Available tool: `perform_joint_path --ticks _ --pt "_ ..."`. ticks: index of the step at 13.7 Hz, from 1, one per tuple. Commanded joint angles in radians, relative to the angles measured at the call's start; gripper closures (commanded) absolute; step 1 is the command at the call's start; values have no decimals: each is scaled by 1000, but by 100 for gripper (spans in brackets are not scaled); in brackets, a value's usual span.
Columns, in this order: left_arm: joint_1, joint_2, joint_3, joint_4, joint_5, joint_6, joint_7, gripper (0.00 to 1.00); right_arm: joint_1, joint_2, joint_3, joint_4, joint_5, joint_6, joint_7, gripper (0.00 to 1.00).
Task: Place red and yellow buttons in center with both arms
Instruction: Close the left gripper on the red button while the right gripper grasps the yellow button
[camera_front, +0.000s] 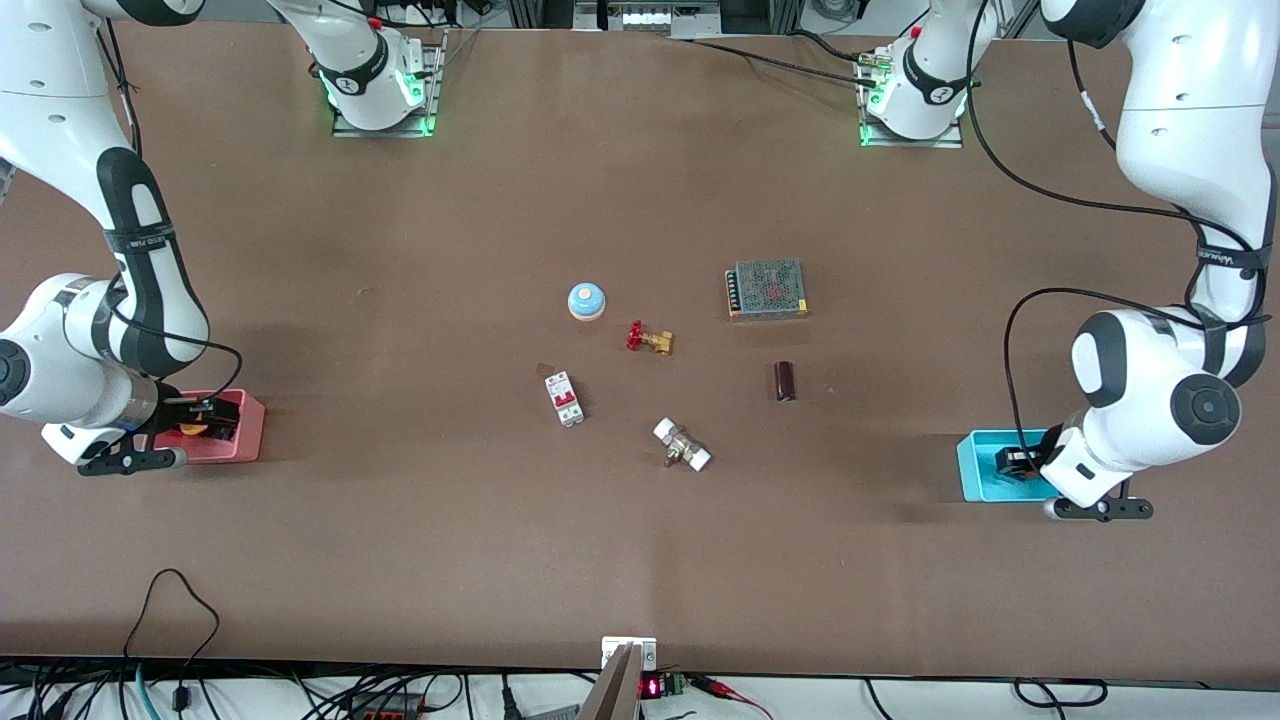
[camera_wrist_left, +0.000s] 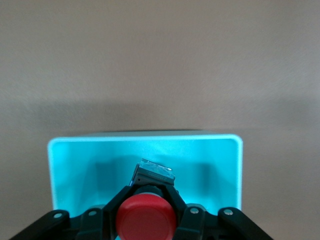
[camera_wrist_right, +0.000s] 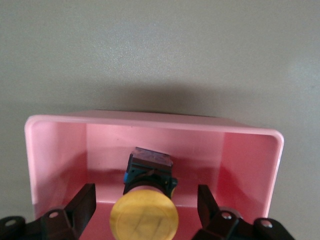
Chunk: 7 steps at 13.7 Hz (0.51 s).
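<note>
The red button is inside the cyan bin, which stands at the left arm's end of the table. My left gripper is down in that bin, its fingers shut on the button's neck just under the red cap. In the front view the left gripper hides the red button. The yellow button lies in the pink bin at the right arm's end. My right gripper is open, with one finger on each side of the yellow button and not touching it. The front view shows the right gripper, the yellow button and the pink bin.
Around the bare brown center lie a blue-domed button, a brass valve with a red handle, a white and red breaker, a white-ended fitting, a dark cylinder and a meshed metal box.
</note>
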Motion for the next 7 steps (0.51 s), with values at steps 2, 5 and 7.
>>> perform_joint_path --ticks 2,5,7 --pt "-16 -91 -13 2 14 -60 -8 79 -12 13 14 21 -18 3 -13 32" --pt "-71 -107 -15 22 2 -102 -88 79 -14 13 14 21 -24 3 -47 56" --pt "-117 -105 -17 20 2 -109 -168 79 -14 13 14 21 -24 3 -47 68"
